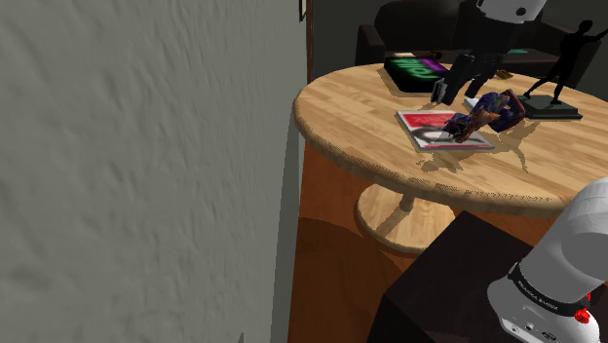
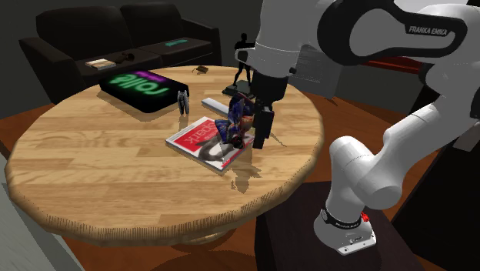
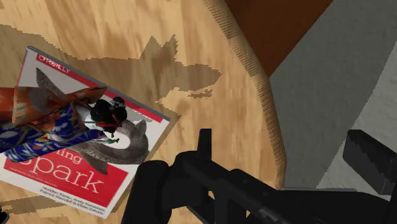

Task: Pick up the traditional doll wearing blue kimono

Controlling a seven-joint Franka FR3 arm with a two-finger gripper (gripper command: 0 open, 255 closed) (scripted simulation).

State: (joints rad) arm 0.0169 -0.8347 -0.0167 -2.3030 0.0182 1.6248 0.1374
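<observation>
Shoulder view: round wooden table [image 1: 351,117] w/ the doll [image 1: 490,107] in a blue-patterned kimono lying on its side, partly on a red-and-white book [image 1: 429,125]; its face can't be made out from here. The gripper [image 1: 454,90] hangs over the book's far edge, just beside the doll, its upper part blending into the dark background. The arm [image 1: 551,283] is cut off by the frame edges. A black box [image 1: 414,70] w/ green lettering and a black statuette [image 1: 557,73] stand farther back. Second exterior view: the doll [image 2: 233,123] is half hidden by the gripper [image 2: 261,137] right next to it; whether they touch, can't tell. There's a small figure [image 2: 182,100] near the box and a dark sofa [image 2: 115,31] behind the table. Wrist view: the doll [image 3: 54,121] is cut off at the frame edge, its black-haired head resting on the book's cover, title "Spark". The gripper [image 3: 280,143] has its fingers [image 3: 203,149] spread, w/ just the table rim and a grey surface [image 3: 331,76] between them. The doll lies off to one side, not held.
</observation>
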